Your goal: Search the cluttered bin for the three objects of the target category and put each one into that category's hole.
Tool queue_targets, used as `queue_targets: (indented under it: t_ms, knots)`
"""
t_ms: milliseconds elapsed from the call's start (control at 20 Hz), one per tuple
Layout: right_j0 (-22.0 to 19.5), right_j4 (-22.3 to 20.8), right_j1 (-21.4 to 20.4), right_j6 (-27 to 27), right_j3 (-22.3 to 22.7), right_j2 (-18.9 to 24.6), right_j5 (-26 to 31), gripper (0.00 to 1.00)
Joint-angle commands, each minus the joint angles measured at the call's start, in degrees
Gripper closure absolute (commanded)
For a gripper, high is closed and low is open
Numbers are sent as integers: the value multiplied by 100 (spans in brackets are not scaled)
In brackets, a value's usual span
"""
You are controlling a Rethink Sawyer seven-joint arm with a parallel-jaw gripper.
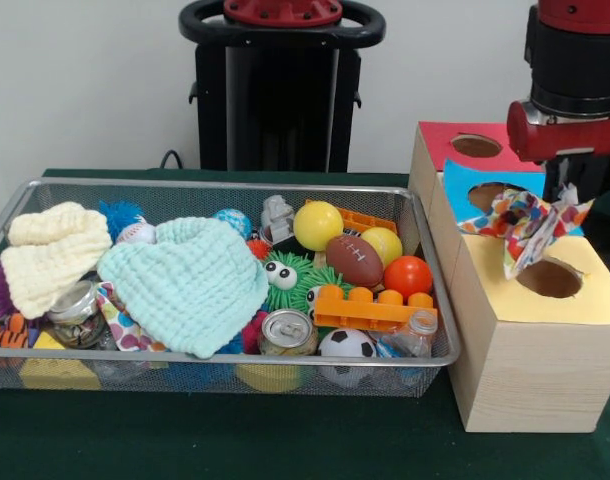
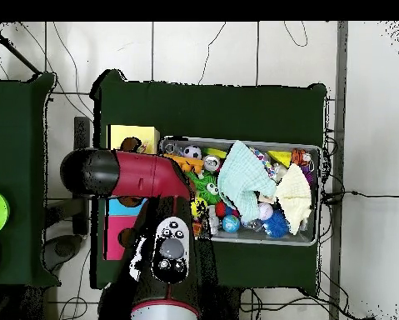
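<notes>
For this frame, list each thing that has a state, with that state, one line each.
gripper: shut on colourful cloth, above the box
colourful cloth: held, hanging over the yellow hole
yellow hole: open, nothing in it yet
mint cloth: lying spread in the bin
cream cloth: lying bunched
can: upright, unopened

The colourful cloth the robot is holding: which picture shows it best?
The front view. There the patterned cloth hangs in plain sight under the gripper, just above the yellow hole. In the overhead view the red arm covers that spot, so the cloth can hardly be seen.
</notes>
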Motion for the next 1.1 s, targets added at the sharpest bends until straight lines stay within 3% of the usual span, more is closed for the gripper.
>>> queue_targets:
  t_ms: [50, 750, 1100]
  knots:
    - [20, 389, 650, 1582, -356, 418, 203, 100]
    - [153, 518, 973, 1538, -659, 357, 455, 100]
    - [277, 339, 1002, 1585, -1018, -14, 662, 100]
